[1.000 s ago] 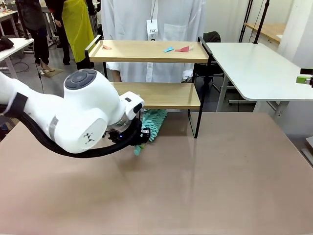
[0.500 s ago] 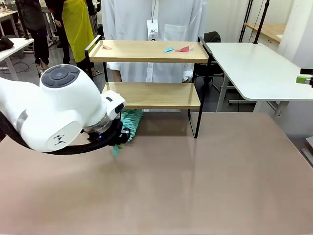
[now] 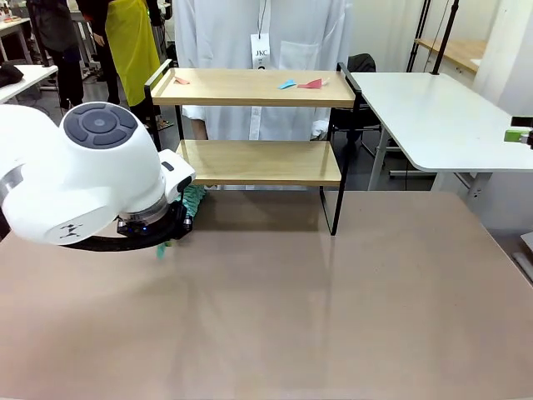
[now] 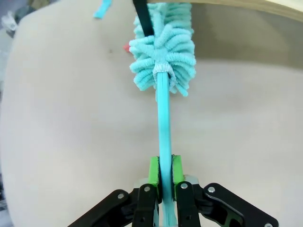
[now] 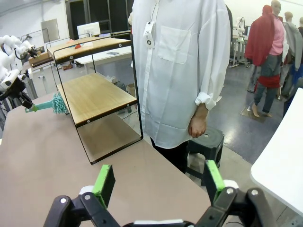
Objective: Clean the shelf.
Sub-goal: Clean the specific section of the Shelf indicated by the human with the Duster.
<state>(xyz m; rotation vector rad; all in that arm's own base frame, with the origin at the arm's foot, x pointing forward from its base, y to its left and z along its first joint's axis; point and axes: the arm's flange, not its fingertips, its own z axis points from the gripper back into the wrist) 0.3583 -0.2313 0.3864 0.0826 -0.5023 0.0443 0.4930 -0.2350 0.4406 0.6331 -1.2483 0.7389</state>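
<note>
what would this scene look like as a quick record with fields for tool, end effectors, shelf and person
left end effector: shut on the duster's thin handle
duster: teal, fluffy head by a black leg of the shelf, below the lower board
right end effector: open, holding nothing
shelf: two wooden boards in a black frame, at the table's far side
top board: small blue and pink paper scraps lying on it
person: white shirt, standing behind the shelf

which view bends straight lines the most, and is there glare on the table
left wrist view: strongest fisheye, the table edge bows at picture left, the duster is sharp; right wrist view: the shelf posts lean; front view: lines straight, only a soft pale sheen on the table
</note>
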